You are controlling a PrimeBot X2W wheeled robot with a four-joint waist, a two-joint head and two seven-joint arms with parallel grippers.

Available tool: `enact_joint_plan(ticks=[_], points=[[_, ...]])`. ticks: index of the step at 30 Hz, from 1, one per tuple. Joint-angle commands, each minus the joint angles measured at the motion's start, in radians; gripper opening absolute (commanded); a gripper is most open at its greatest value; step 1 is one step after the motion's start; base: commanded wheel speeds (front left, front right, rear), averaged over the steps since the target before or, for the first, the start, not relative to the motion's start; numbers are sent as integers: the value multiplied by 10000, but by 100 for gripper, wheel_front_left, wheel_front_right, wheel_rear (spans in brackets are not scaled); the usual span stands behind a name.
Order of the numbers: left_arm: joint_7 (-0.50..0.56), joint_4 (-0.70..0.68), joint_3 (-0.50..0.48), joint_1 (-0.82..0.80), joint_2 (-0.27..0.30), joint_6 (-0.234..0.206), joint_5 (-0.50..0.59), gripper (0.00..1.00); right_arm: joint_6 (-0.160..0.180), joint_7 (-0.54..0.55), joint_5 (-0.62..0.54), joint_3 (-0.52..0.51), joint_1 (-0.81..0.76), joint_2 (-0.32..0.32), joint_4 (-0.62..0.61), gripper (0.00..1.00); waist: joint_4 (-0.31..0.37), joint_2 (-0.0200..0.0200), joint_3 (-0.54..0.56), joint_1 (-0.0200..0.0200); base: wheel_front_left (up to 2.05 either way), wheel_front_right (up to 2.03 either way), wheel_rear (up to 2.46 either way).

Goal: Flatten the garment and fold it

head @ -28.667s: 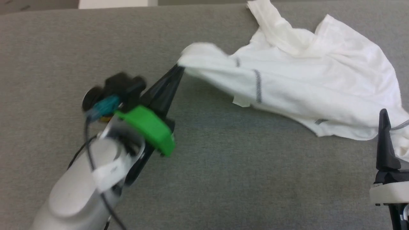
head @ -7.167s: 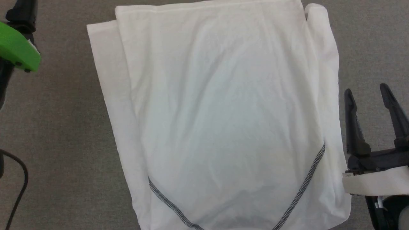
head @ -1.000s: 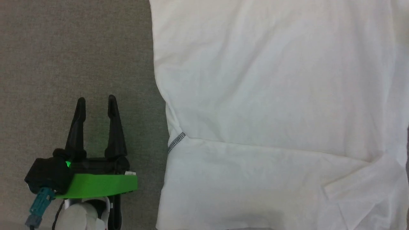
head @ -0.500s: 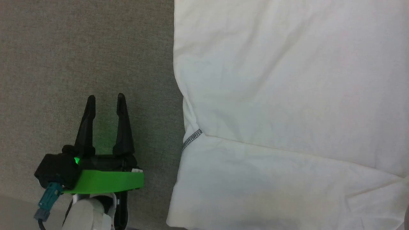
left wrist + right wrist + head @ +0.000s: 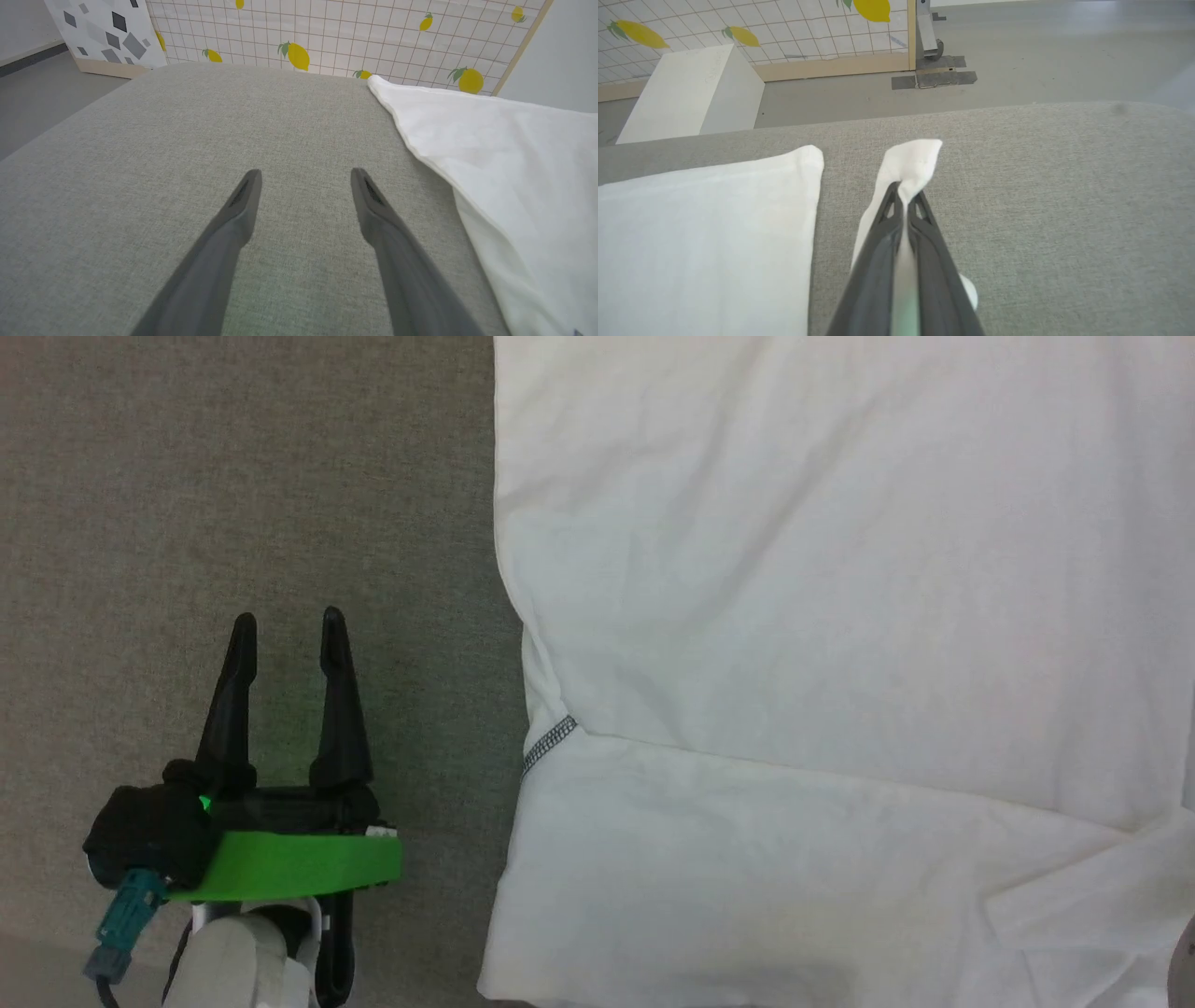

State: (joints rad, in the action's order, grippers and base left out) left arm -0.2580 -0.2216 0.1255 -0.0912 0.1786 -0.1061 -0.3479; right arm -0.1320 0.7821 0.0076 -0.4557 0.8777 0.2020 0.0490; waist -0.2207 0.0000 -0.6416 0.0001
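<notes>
The white garment (image 5: 822, 616) lies spread flat over the right side of the grey surface, a short dark zigzag stitch (image 5: 549, 743) at its left edge where a fold line crosses. My left gripper (image 5: 285, 630) is held open above bare surface left of the garment, nothing between its fingers; in the left wrist view the left gripper (image 5: 303, 179) has the garment (image 5: 514, 163) lying to its right. In the right wrist view my right gripper (image 5: 903, 193) is shut on a narrow white strip of the garment (image 5: 915, 158), apart from the flat panel (image 5: 705, 233).
The grey padded surface (image 5: 233, 504) has free room on its left. Beyond its far edge stand a lemon-print grid panel (image 5: 327, 32) and a rigid white box (image 5: 686, 93) on the floor. A metal stand foot (image 5: 931, 46) sits further back.
My right gripper has closed on the white strip of the garment. The head camera shifted slightly, so the shirt edge sits a little differently. The left gripper has opened.
</notes>
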Motion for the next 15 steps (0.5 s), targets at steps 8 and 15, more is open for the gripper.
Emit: enact_joint_plan(ticks=[8, 15], points=[[18, -37, -479, 949, 228, -131, 103, 100, 13, -884, 1046, -1616, -1790, 157, -619, 0, 930, 0, 2268, -1, 0, 0, 0], [337, -371, -552, 1501, 390, -290, 111, 100, 13, -694, 1197, -2982, -3346, -246, -1818, 0, 1280, 0, 3154, -1, 0, 0, 0]])
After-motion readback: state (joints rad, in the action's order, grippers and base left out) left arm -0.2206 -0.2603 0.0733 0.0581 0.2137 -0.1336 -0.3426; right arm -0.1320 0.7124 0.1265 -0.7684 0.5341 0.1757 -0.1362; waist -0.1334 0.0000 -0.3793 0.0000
